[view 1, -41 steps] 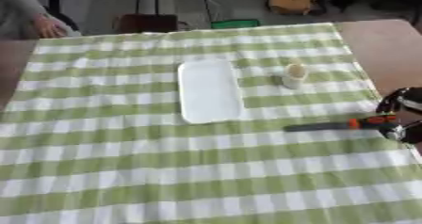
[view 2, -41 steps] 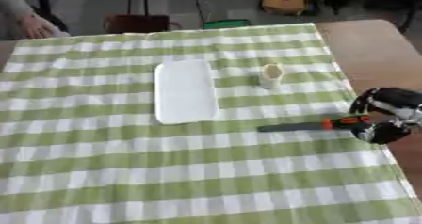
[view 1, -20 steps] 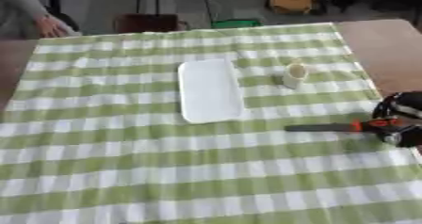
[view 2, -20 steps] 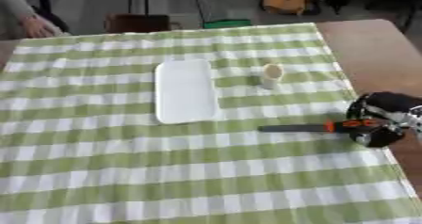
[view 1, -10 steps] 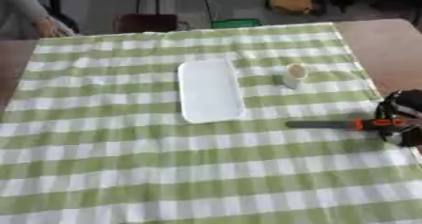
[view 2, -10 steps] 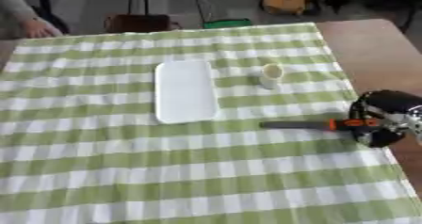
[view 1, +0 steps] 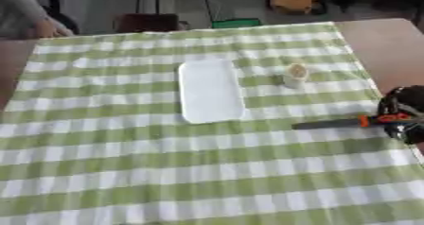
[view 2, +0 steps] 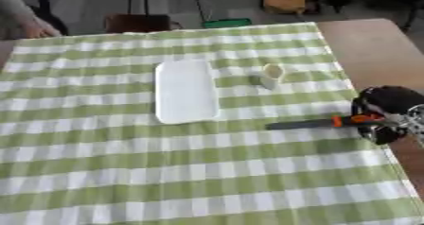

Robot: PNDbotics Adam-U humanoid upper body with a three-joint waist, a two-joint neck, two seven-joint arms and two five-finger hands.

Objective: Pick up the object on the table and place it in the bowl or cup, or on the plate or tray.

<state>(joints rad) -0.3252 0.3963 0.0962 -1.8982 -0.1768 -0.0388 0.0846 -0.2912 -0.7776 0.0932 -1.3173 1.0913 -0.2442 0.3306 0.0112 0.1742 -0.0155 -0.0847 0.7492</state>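
I have my right hand (view 2: 387, 113) at the table's 3 o'clock edge, fingers curled round the orange handle end of the knife-like tool (view 2: 319, 123). Its dark blade points toward 9 o'clock and looks to lie low over the green checked cloth (view 2: 207, 172); whether it is off the cloth I cannot tell. My left hand is out of sight.

To do this step well, I judge I should lift straight up first so the blade tip clears the cloth and does not drag it, keep the tool level, then carry it toward 10 o'clock to the white tray (view 2: 186, 90). The tray is long and narrow, running from 12 to 6, so I would turn the tool to lie along that length before setting it down, or it may overhang.

The tray is bare, nothing lying on it. The small pale cup (view 2: 271, 75), standing upright just beside the tray at about 2 o'clock from it, shows nothing in it that I can make out; it looks too small for this tool.
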